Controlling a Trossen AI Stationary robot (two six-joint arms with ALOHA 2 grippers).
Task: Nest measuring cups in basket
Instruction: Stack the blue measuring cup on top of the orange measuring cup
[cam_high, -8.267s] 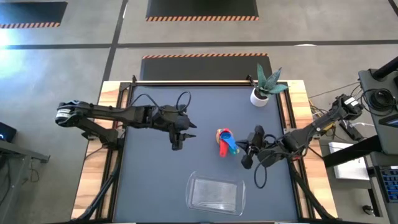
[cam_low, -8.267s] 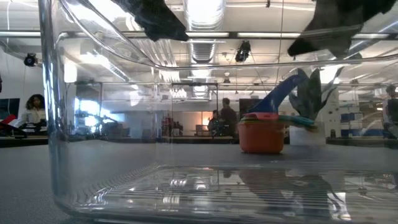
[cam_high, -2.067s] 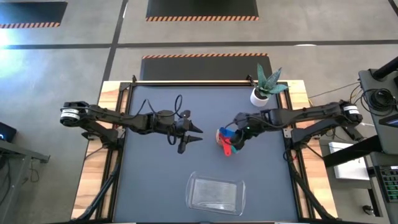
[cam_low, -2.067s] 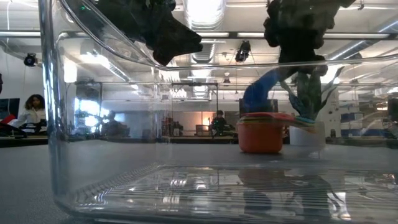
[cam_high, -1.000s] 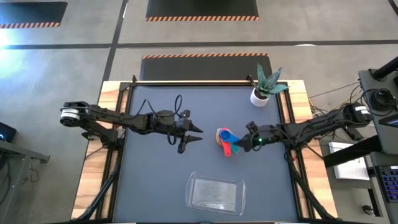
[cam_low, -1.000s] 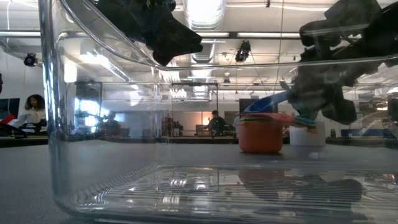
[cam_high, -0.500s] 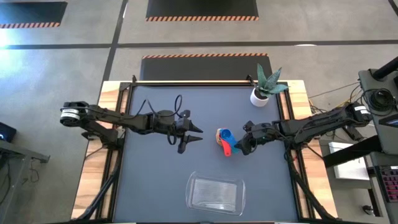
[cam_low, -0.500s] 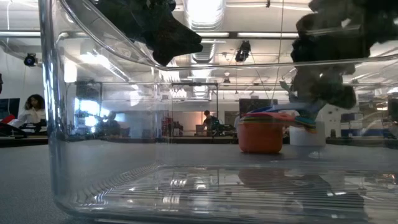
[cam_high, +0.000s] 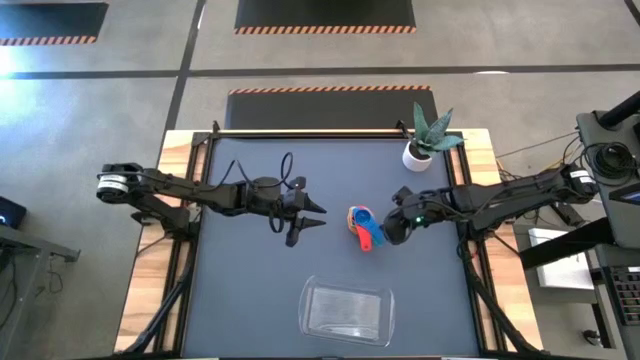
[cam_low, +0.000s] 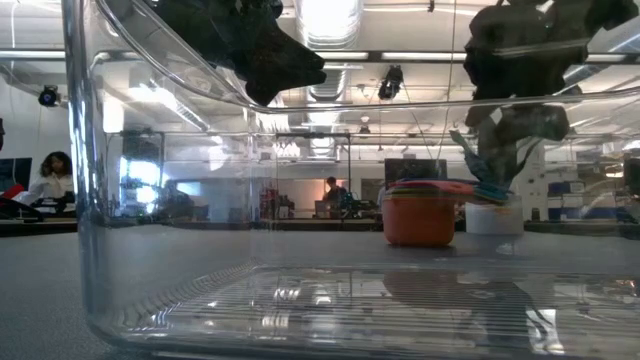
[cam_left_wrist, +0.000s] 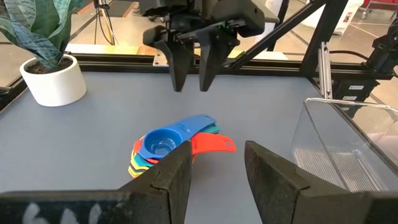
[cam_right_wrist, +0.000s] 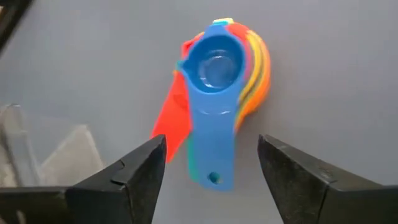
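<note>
Your one stack of measuring cups (cam_high: 364, 226) sits mid-table (cam_high: 250, 290), well apart from the single basket (cam_high: 347, 311), blue handle pointing toward the basket side. Your right hand (cam_high: 384, 236) hovers open above it; your left hand (cam_high: 308, 217) waits open.

Grey concrete floor (cam_high: 110, 100) all round my table, black mats with orange-striped edges (cam_high: 325, 14) laid on it. Dark table top (cam_high: 250, 270) in pale wood frame (cam_high: 145, 300). White potted plant (cam_high: 425, 140) at far corner. Beyond table: open hall, ceiling strip lights (cam_low: 330, 15), seated person (cam_low: 52, 178) at desk far off.
</note>
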